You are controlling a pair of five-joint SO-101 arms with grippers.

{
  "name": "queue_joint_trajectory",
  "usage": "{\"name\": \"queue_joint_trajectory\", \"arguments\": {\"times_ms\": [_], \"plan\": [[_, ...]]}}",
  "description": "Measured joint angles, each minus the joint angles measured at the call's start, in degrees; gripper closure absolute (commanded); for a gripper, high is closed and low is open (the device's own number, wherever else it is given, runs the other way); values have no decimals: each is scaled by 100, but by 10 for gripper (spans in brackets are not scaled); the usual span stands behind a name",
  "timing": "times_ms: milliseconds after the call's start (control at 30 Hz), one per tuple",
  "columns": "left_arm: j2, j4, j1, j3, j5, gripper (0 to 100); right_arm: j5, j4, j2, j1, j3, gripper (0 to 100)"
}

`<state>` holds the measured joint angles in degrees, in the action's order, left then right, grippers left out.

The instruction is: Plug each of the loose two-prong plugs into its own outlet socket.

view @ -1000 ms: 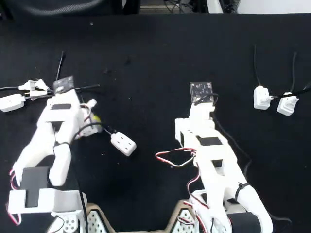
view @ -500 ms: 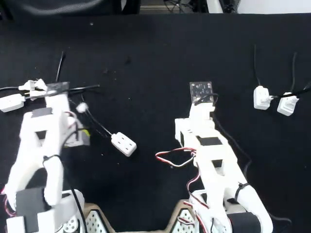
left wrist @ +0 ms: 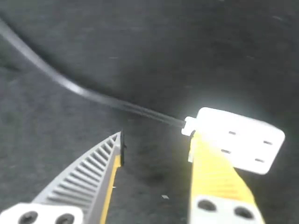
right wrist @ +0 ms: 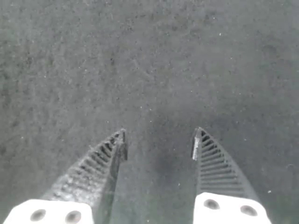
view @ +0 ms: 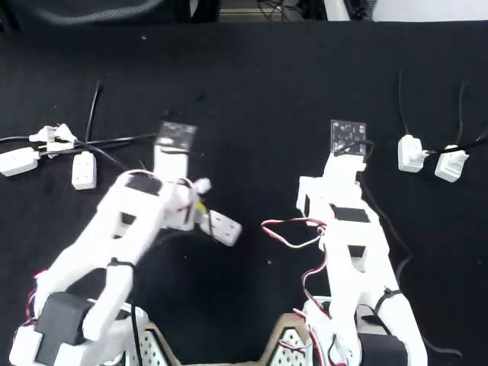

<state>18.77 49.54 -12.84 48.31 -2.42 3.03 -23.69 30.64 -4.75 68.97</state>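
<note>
left gripper (left wrist: 155,136): jaws apart | outlet socket (left wrist: 243,135): white, rectangular, slotted

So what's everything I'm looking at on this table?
socket block: one, white, on a black cord, mid-table beside the left gripper.
left-side pieces: about three, white, on black cords near the table's left edge; too small to tell plugs from sockets.
right-side pieces: two, white, side by side near the right edge, each with a black cord.
table cover: one, black.
left arm: one, white.
right arm: one, white, with red and white wires.
left gripper: one, grey and yellow, open.
right gripper: one, dark, open over bare cover.
</note>
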Motion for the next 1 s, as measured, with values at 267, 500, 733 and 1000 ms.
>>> {"name": "queue_joint_trajectory", "arguments": {"times_ms": [267,500,733,1000], "plan": [[53,220,-255,-343,-290,761,0,0,0,0,0,776],[-404,-237,985,-738,-1319,758,0,0,0,0,0,776],[-2040,-273,1284,-1363,-1609,758,0,0,0,0,0,776],[-2453,765,1705,-1978,-1916,758,0,0,0,0,0,776]]}}
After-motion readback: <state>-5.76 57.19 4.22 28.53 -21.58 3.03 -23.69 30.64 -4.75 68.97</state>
